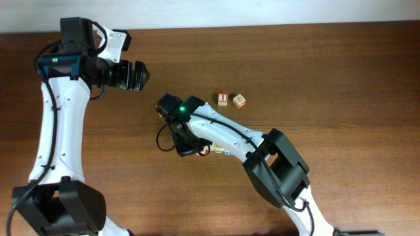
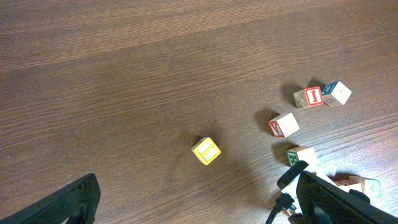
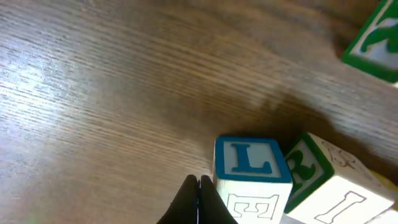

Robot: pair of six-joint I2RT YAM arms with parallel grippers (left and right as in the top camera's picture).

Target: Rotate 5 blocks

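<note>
overhead, i see my left gripper (image 1: 136, 75) wide open at 10 o'clock on the table (image 1: 315, 65), and the right gripper (image 1: 189, 148) mid-table with the blocks (image 1: 213, 150) bunched at its 3 o'clock. left wrist: the yellow-bordered cube (image 2: 206, 150) lies alone, a reddish block (image 2: 283, 124) at its 2 o'clock. right wrist: the fingers (image 3: 191, 202) are pinched together on nothing, a blue l block (image 3: 252, 165) just at their 3 o'clock, a green block (image 3: 311, 171) beside it.
</note>
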